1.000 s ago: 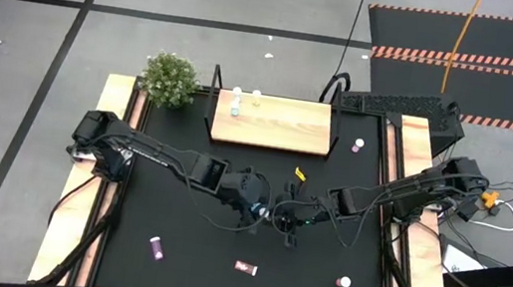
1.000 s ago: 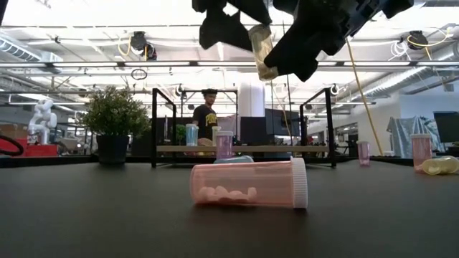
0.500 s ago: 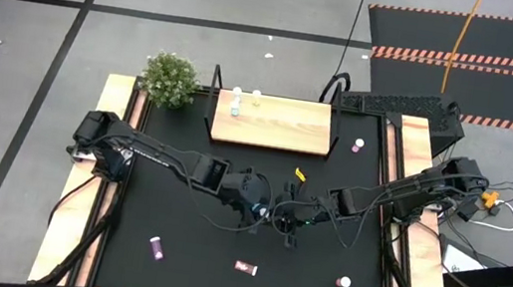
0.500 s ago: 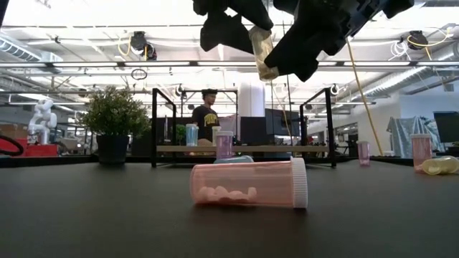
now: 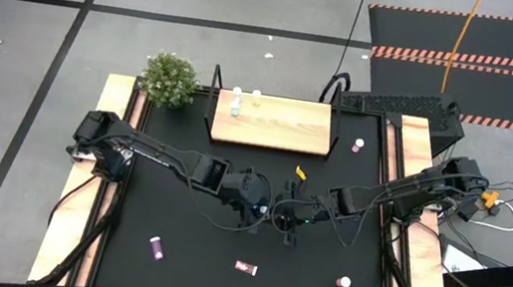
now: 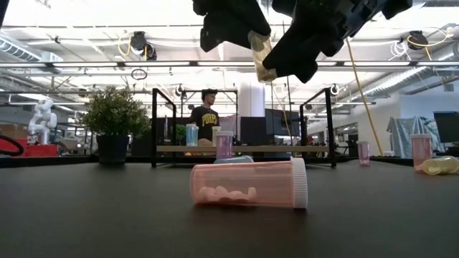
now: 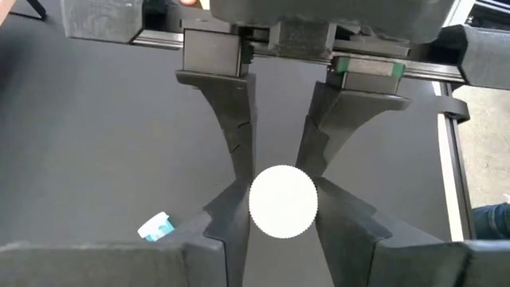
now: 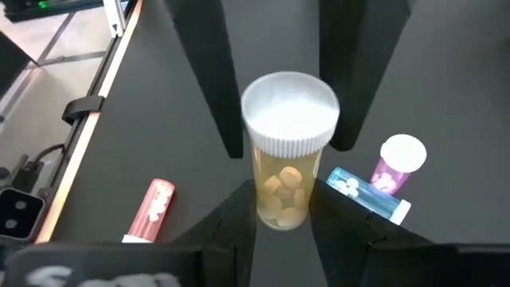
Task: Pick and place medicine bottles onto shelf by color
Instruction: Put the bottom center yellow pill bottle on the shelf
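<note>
A yellow medicine bottle with a white cap hangs above the middle of the table, also seen in the low view. My right gripper is shut on its body. My left gripper is shut on its cap. The two grippers meet at mid-table, the left and the right. The shelf stands at the far edge, with a blue bottle and a pale one standing on its board. My left gripper pinches the bottle's white cap by its rim between its two fingers, coming from the table's left and slanting down. The cap faces straight up the gripper. My right gripper pinches the lower part of the yellow body between its two fingers, coming from the table's right and slanting down. The bottle is lifted clear of the table, tilted, cap end up.
Under the grippers lie a pink bottle and a blue one, with a purple-pink one upright beside them. More bottles stand near the front and at the far right. A plant stands far left.
My left gripper has shut: its fingers have closed in on the cap of the yellow bottle. Both arms have kept their places, and the bottle has stayed where it was in my right gripper.
</note>
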